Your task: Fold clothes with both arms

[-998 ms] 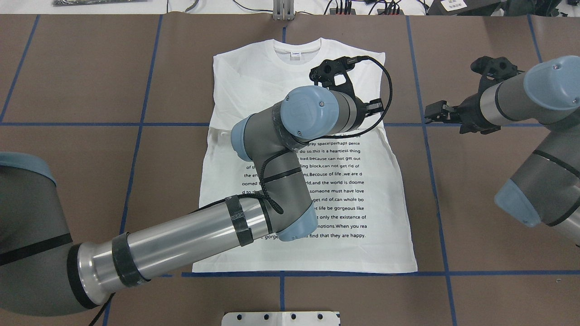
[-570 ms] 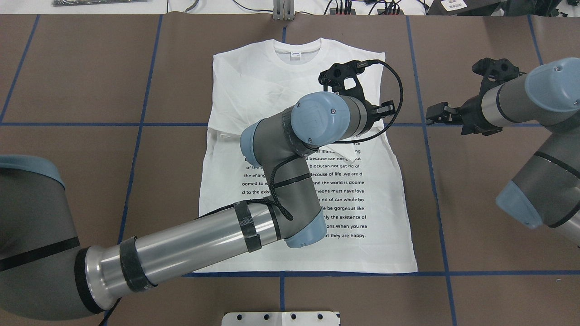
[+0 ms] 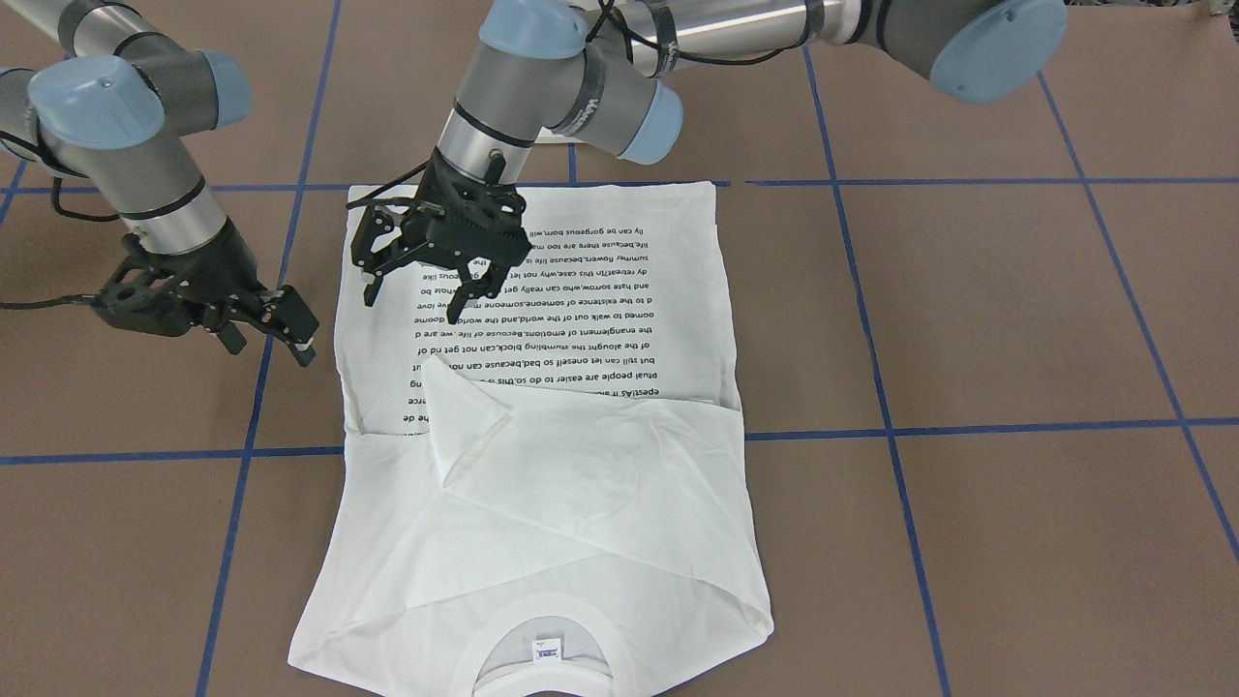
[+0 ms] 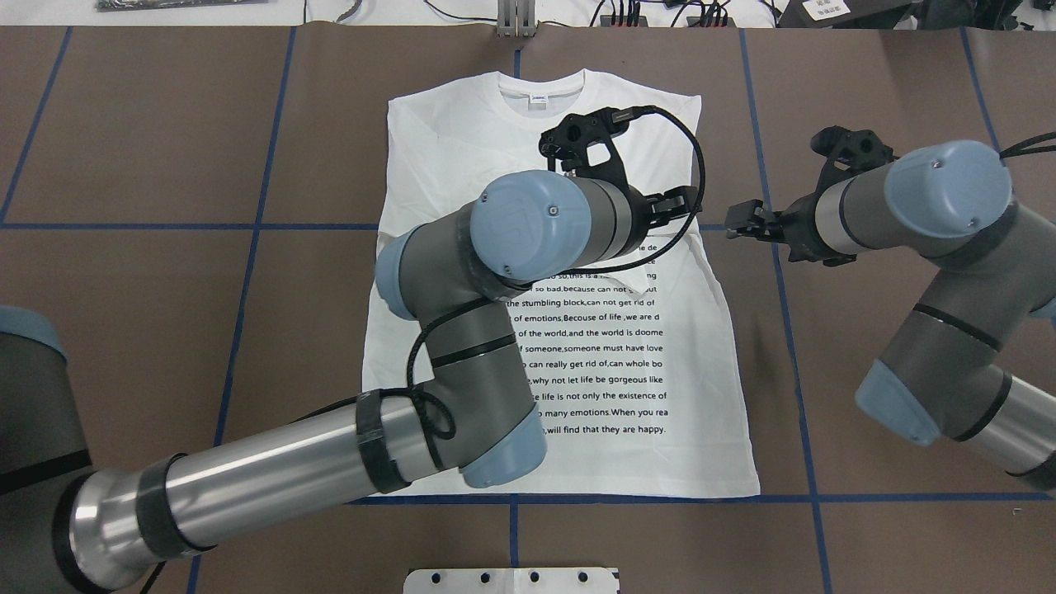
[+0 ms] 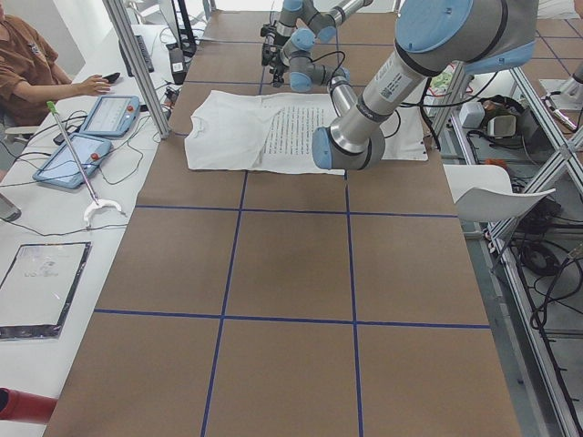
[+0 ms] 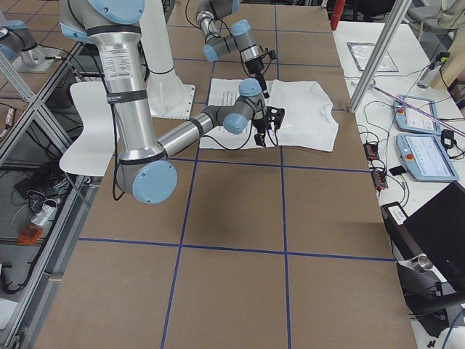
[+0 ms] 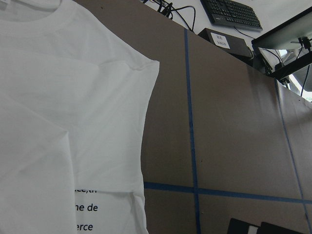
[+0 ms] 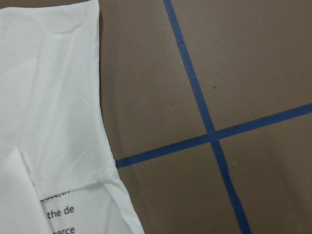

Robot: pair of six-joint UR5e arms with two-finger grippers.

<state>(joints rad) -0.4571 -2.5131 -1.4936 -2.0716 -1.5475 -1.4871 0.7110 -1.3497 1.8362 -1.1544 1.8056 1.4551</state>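
The white T-shirt (image 4: 627,379) lies flat on the brown table, collar (image 4: 540,87) at the far side, black text facing up. It also shows in the front view (image 3: 581,503). Both sleeves are folded in over the chest; one sleeve end (image 3: 465,407) lies on the top lines of text. My left gripper (image 3: 411,302) hangs open and empty above the text, near the shirt's edge on my right. My right gripper (image 3: 271,348) is open and empty over bare table just beside that edge. Neither wrist view shows its own fingers.
Blue tape lines (image 4: 256,227) divide the brown table into squares. A white pedestal plate (image 4: 511,580) sits at the near edge. Cables and devices line the far edge (image 4: 627,12). A side bench with tablets (image 5: 109,114) and a seated person (image 5: 27,64) is beyond the table.
My left arm has drawn back to the left and its gripper has shifted left over the shirt. My right gripper has moved left to the shirt's edge. The shirt has not moved since 0.6 s ago.
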